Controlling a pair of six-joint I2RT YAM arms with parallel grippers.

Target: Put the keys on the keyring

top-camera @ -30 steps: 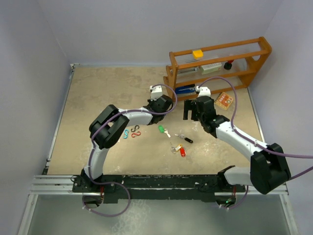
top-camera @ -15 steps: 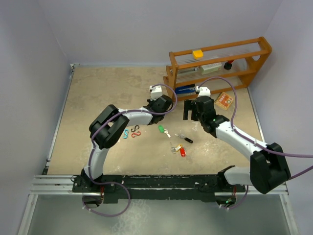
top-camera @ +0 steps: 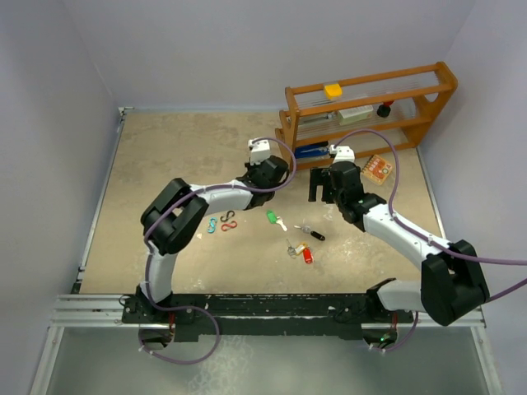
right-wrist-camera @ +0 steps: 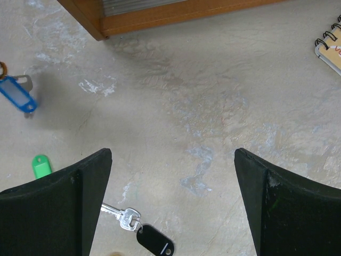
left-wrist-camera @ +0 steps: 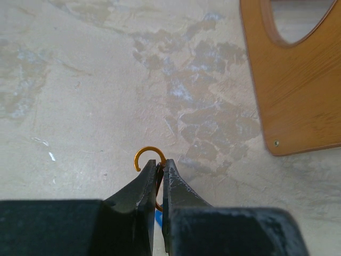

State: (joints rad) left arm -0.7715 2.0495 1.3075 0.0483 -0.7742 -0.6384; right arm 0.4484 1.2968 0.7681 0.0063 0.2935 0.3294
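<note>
Currently left gripper (left-wrist-camera: 161,166) reaches forward beside the wooden shelf (left-wrist-camera: 298,96), clamped on the orange keyring (left-wrist-camera: 148,151); right gripper (right-wrist-camera: 171,153) hangs, spread wide, above black key (right-wrist-camera: 154,242) and green key (right-wrist-camera: 40,164) on the table (right-wrist-camera: 213,106).

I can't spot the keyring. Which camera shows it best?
Left wrist: the orange keyring pokes out of the shut left gripper. Right wrist catches only a sliver at its edge; the top view hides it.

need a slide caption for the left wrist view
Left tool pinching a thin orange metal ring over the beige table, wooden rack panel at right
</note>
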